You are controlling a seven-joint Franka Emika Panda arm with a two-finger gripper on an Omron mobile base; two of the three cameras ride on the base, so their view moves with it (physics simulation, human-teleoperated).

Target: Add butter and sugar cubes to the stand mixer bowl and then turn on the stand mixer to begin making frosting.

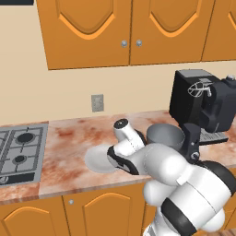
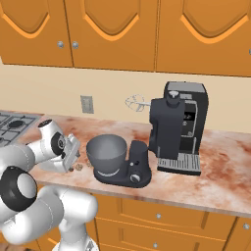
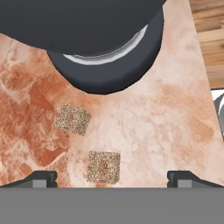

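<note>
Left base view: arm leans over the marble tabletop (image 1: 69, 133). Grey bowl (image 1: 165, 135) sits on the dark mixer (image 1: 216, 103), white plate (image 1: 99, 159) left of it, stove (image 1: 20, 152) far left.

Right base view: tool (image 2: 73, 159) points down at the tabletop just left of the bowl (image 2: 107, 152); coffee machine (image 2: 184, 130) behind the mixer (image 2: 147, 147).

Hand view: tool (image 3: 111, 177) jaws wide, holding nothing. Two sugar cubes (image 3: 72, 119) lie on the tabletop near the mixer base; one sits between the fingertips (image 3: 41, 178).
</note>
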